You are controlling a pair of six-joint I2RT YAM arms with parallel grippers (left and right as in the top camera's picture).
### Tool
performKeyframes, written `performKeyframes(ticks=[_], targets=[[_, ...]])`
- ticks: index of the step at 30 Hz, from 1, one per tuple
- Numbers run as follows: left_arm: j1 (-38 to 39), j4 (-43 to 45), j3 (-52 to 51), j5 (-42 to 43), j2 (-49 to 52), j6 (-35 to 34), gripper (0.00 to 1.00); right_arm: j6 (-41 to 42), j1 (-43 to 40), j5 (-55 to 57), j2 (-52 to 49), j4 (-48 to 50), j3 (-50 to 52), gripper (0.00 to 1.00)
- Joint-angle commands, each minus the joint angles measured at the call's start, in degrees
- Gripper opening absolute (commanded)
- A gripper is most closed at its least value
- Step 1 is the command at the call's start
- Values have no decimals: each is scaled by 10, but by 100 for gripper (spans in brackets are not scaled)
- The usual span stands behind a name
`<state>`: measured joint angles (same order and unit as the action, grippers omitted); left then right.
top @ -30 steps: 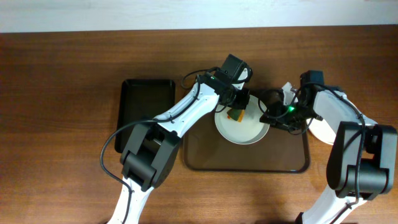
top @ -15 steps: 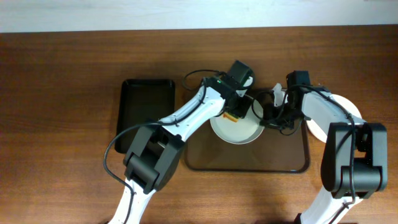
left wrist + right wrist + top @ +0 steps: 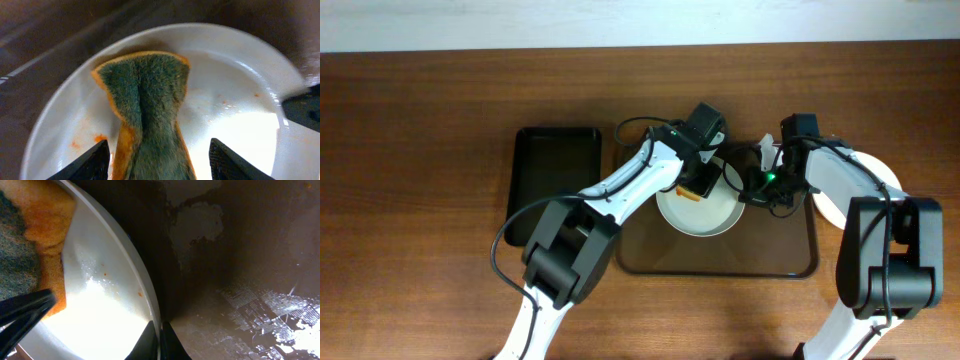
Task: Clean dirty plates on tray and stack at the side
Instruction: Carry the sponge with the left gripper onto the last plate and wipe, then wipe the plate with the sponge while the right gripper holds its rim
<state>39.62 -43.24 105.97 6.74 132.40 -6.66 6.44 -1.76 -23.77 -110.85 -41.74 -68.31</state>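
A white plate point(image 3: 705, 215) with faint orange-red smears lies on the brown tray point(image 3: 720, 262). A green and orange sponge point(image 3: 145, 100) rests on the plate point(image 3: 240, 115). My left gripper point(image 3: 159, 146) stands open around the sponge, with a gap at each finger. In the overhead view this gripper point(image 3: 703, 172) hangs over the plate's far edge. My right gripper point(image 3: 159, 328) is shut on the right rim of the plate point(image 3: 100, 310), and from above it point(image 3: 748, 192) sits at the plate's right side. Another white plate point(image 3: 882, 182) lies on the table right of the tray, partly under the right arm.
A smaller black tray point(image 3: 557, 190) lies left of the brown tray. The brown tray floor point(image 3: 250, 280) shows pale wet smears. Cables loop above the left wrist. Bare wooden table point(image 3: 420, 200) spreads to the left and front.
My left gripper opened and let go of the sponge on the plate. My right gripper moved in and shut on the plate's right rim. The plate shifted slightly left.
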Motion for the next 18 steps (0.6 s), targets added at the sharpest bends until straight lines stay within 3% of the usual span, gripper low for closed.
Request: performKeyframes(ticks=[1, 2, 5, 9, 13, 18], targets=[[-4, 1, 9, 25, 27, -1, 20, 1, 3, 5, 9, 0, 3, 4], [-4, 0, 15, 32, 25, -1, 0, 1, 3, 5, 9, 0, 3, 4], [-5, -31, 32, 86, 24, -1, 0, 1, 3, 4, 9, 0, 3, 4], [-6, -66, 37, 84, 24, -1, 0, 1, 4, 4, 9, 0, 3, 4], [-3, -91, 28, 9, 25, -1, 2, 1, 3, 4, 9, 0, 3, 4], [-3, -43, -23, -49, 27, -1, 6, 1, 3, 4, 9, 0, 3, 4]])
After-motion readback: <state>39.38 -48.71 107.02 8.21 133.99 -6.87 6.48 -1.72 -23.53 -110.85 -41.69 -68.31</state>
